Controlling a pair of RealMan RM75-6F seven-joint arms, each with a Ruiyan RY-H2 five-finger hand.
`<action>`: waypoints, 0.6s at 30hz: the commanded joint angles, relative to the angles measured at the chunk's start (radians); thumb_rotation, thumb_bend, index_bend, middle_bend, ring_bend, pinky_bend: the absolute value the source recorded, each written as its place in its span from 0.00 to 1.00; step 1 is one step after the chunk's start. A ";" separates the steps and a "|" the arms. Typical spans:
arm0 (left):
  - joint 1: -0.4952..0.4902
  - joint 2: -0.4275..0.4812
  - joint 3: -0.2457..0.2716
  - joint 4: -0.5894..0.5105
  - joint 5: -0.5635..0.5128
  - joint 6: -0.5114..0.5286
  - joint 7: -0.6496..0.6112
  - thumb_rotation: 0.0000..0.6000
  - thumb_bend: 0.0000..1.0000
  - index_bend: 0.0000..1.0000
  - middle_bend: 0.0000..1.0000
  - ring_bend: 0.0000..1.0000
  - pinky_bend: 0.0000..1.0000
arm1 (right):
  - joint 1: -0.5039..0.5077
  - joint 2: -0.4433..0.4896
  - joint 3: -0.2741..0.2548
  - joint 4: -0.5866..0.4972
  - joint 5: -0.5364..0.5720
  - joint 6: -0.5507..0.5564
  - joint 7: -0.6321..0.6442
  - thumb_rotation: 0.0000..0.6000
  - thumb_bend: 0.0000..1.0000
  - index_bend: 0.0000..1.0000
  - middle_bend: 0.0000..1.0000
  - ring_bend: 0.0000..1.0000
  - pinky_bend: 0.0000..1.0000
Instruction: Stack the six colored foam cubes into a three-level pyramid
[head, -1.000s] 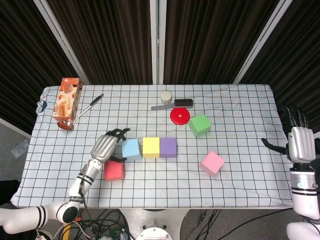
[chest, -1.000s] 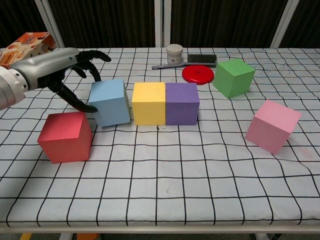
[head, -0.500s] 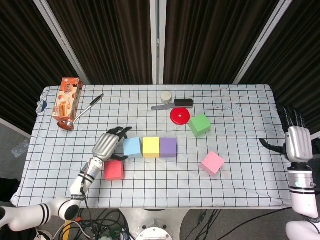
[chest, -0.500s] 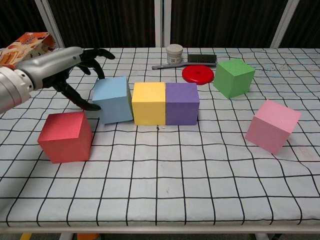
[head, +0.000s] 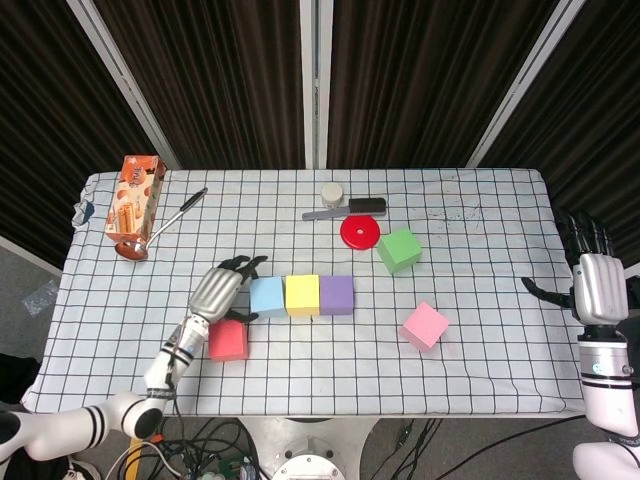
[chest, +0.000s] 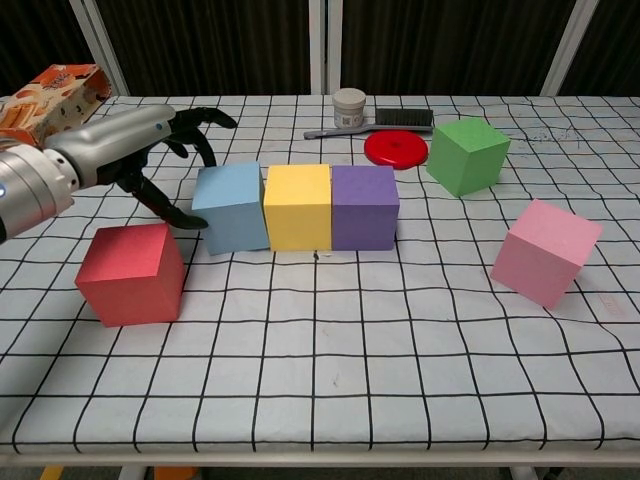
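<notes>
Three cubes form a row mid-table: blue (head: 266, 296) (chest: 231, 207), yellow (head: 302, 294) (chest: 297, 206) and purple (head: 336, 294) (chest: 364, 206), sides touching. My left hand (head: 222, 288) (chest: 150, 150) is at the blue cube's left side, fingers spread and touching it, holding nothing. The red cube (head: 228, 340) (chest: 131, 273) lies just in front of that hand. Further right are the green cube (head: 399, 249) (chest: 467, 154) and, tilted, the pink cube (head: 425, 325) (chest: 546, 251). My right hand (head: 590, 280) hovers open off the table's right edge, seen only in the head view.
A red disc (head: 360, 231) (chest: 396, 148), a brush (head: 350, 208) (chest: 400, 118) and a white jar (head: 332, 193) (chest: 349, 105) sit behind the row. A snack box (head: 135, 195) (chest: 50, 95) and a ladle (head: 160, 228) lie at the far left.
My left hand slid right and pushed the blue cube against the yellow one, closing the gap. The right hand stayed put.
</notes>
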 joint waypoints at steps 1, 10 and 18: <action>-0.001 -0.003 0.000 0.004 0.001 0.000 0.005 1.00 0.18 0.11 0.42 0.15 0.23 | 0.000 0.000 -0.001 0.001 -0.001 0.000 0.000 1.00 0.06 0.00 0.14 0.00 0.00; -0.001 -0.009 -0.001 0.012 -0.004 -0.005 0.013 1.00 0.18 0.11 0.42 0.15 0.23 | -0.002 -0.003 -0.003 0.011 0.003 -0.007 0.005 1.00 0.06 0.00 0.14 0.00 0.00; -0.004 -0.014 -0.007 0.016 -0.006 -0.006 0.015 1.00 0.18 0.12 0.42 0.15 0.23 | -0.001 -0.002 -0.006 0.014 -0.004 -0.011 0.005 1.00 0.06 0.00 0.14 0.00 0.00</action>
